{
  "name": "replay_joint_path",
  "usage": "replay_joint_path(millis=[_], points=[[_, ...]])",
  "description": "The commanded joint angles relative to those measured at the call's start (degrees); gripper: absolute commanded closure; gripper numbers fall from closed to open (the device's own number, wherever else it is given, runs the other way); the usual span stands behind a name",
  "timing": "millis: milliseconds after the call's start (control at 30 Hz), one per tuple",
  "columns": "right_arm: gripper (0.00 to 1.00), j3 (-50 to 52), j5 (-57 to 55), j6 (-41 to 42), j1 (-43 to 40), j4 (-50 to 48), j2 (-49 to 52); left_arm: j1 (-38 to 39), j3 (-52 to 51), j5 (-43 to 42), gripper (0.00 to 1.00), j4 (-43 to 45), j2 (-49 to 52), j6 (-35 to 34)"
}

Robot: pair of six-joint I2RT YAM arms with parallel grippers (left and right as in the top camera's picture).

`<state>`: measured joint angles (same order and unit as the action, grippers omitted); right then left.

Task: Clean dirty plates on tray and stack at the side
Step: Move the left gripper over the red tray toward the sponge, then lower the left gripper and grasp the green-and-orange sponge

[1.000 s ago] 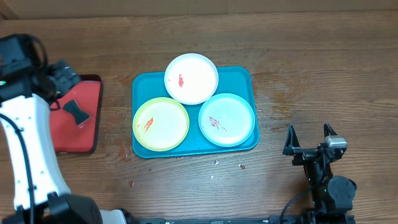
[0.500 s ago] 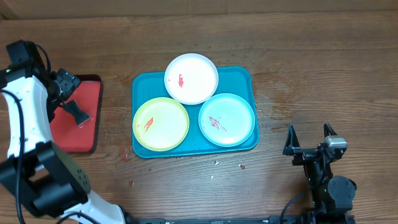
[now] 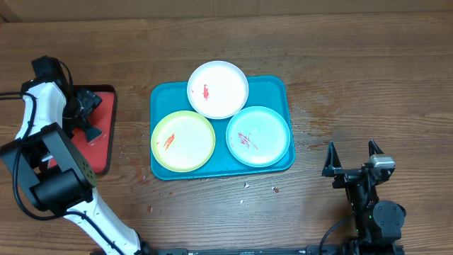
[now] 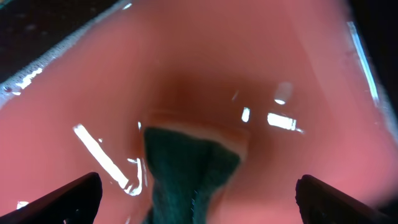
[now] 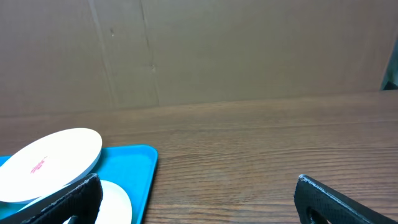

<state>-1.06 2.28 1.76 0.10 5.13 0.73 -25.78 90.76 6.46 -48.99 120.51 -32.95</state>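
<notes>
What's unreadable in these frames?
- Dark green item on the red tray: left wrist view blurred, bottom edge cuts it; identity unclear.
- Left gripper touching it or not: overhead too small, wrist view too blurred.
- Mint plate: right wrist view, mostly cut off by the bottom edge.

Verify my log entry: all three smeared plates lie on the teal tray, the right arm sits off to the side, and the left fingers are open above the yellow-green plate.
One slip: the left fingers are open above the red tray, with a dark green object between them, not above the yellow-green plate, as the left wrist view shows. The rest stands.
</notes>
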Motion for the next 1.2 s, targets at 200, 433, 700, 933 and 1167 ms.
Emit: replay_joint_path(millis=[200,433,700,933,1167], points=[[0.00,0.59,-0.57,0.35,0.22,-0.37,-0.46,-0.72,1.03,3.41,0.09,0.20,2.86,1.16],[0.00,0.59,-0.57,0.35,0.22,-0.39,-0.46,-0.72,0.07,3.41,0.24,1.11,2.95,1.27],[0.00,0.59,-0.55,0.35,0.22,-0.39,-0.46,-0.85,-2.75,3.61,0.22,3.34,2.95,1.25],[0.00,0.59,-0.55,0.35,0.22,-0.37,-0.46,-0.83,-4.57,3.63,0.23,3.98,2.95,1.27],[0.00,0.59,-0.55,0.35,0.22,-0.37,-0.46,-0.83,-4.57,7.10,0.96,4.02,2.95,2.29]])
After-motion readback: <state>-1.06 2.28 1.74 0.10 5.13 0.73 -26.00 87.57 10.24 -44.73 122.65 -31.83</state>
